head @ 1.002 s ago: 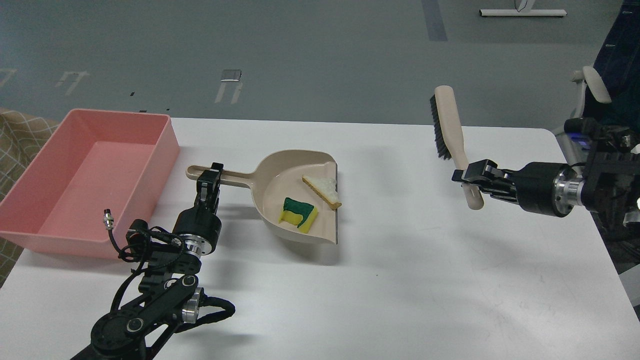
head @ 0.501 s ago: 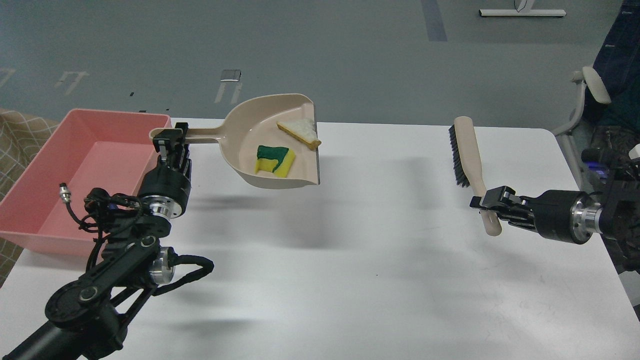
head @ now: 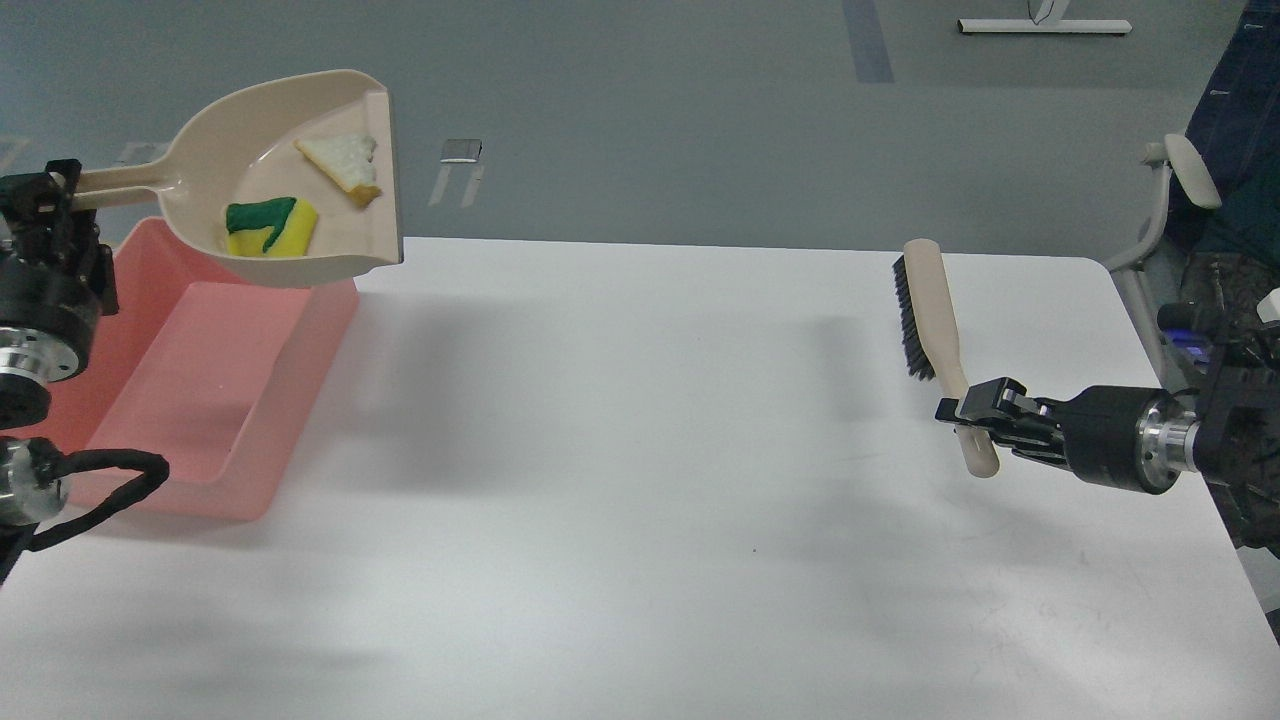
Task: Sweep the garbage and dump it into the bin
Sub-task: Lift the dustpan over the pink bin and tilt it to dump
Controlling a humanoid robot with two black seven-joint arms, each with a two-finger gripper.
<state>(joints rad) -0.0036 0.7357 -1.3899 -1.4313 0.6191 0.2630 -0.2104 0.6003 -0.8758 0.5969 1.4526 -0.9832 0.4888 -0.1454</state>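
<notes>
- Left gripper (head: 45,190) pinches the dustpan (head: 300,170) handle, holding it above the bin's (head: 200,400) far end, sponge piece (head: 270,228) and bread strip (head: 345,165) inside.
- Right gripper (head: 965,415) clamps the brush (head: 930,320) handle, far right.

Pink bin (head: 200,400); beige dustpan (head: 300,130) at eleven o'clock; yellow sponge (head: 270,228) topped dark green; pale bread (head: 342,160); beige brush (head: 930,310), black bristles; white table (head: 650,500).

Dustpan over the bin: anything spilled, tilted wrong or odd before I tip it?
Nothing stands out. The dustpan, held by the left end effector, hangs over the bin with the sponge and bread strip both inside. No scraps show on the table. The right end effector holds the brush.
</notes>
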